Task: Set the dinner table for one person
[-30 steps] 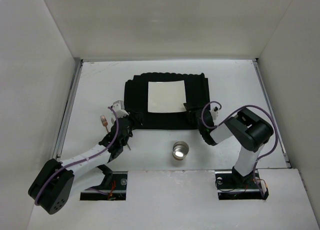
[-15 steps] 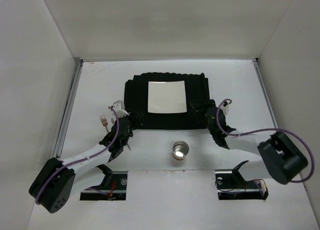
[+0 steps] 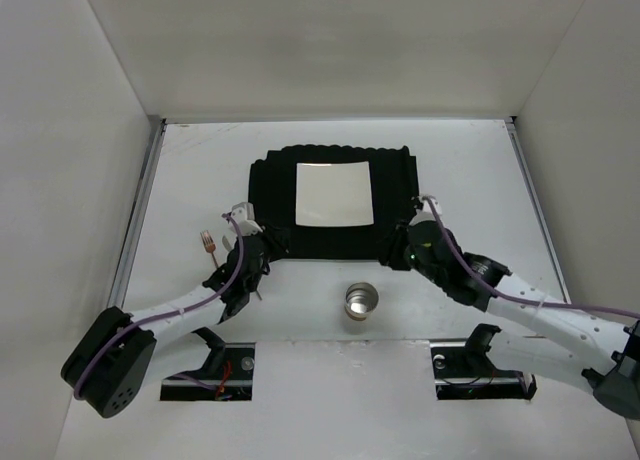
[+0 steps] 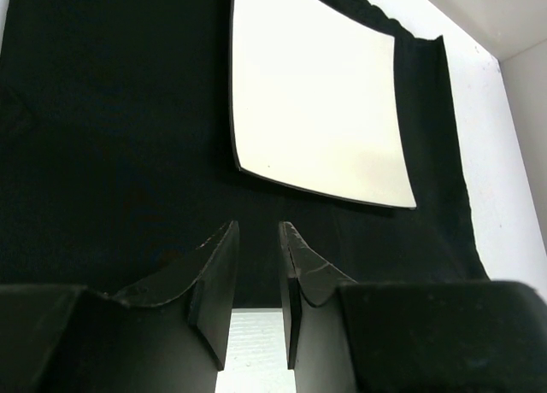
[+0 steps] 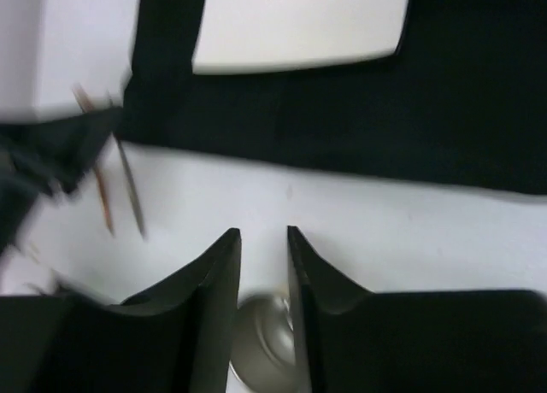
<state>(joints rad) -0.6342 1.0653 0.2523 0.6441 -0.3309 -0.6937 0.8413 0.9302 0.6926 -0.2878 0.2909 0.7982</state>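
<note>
The white dinner table (image 3: pixel 200 170) carries a black ribbed placemat (image 3: pixel 268 185) with a white square plate (image 3: pixel 333 193) on it. A metal cup (image 3: pixel 360 301) stands near the front, below the mat. A copper fork (image 3: pixel 208 245) lies left of the mat. My left gripper (image 3: pixel 270 242) sits at the mat's near left corner, jaws a narrow gap apart and empty (image 4: pixel 259 226), facing the plate (image 4: pixel 316 111). My right gripper (image 3: pixel 395 255) is at the mat's near right corner, jaws narrowly apart and empty (image 5: pixel 263 232), above the cup (image 5: pixel 265 350).
Two thin utensils (image 5: pixel 115 192) lie blurred on the table left of the cup in the right wrist view, beside the dark left arm (image 5: pixel 43 154). White walls close in the back and sides. Metal rails (image 3: pixel 140 210) run along the table's side edges.
The right arm has stretched out low to the right, and its gripper has shifted slightly toward the front, near the cup. The left arm has barely moved.
</note>
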